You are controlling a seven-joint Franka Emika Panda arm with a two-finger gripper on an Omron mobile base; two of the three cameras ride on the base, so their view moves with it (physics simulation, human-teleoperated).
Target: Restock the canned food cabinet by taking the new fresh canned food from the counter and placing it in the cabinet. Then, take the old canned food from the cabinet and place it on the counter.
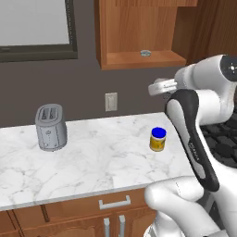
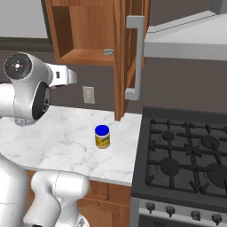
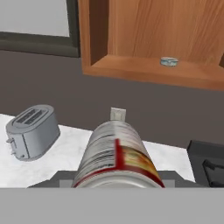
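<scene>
**Robot arm holds red-and-white can below the open cabinet**

The gripper (image 3: 117, 183) is clenched around the can (image 3: 116, 155), lifted above the marble counter (image 1: 92, 162), below the wooden cabinet (image 1: 139, 28). On the cabinet shelf rests a flat grey tin (image 1: 145, 53). A yellow jar (image 1: 158, 139) and toaster (image 1: 51, 127) stand on the counter.

One red-and-white can (image 3: 116, 159) sits close in the hand view. One flat silvery tin (image 1: 145, 53) lies on the shelf of the one open wooden cabinet (image 1: 139, 60). The marble counter (image 1: 92, 162) carries one grey toaster (image 1: 50, 127) and one yellow jar with a blue lid (image 1: 158, 139). One wall outlet (image 1: 111, 101). One gas stove (image 2: 186, 159) with four burners.
</scene>
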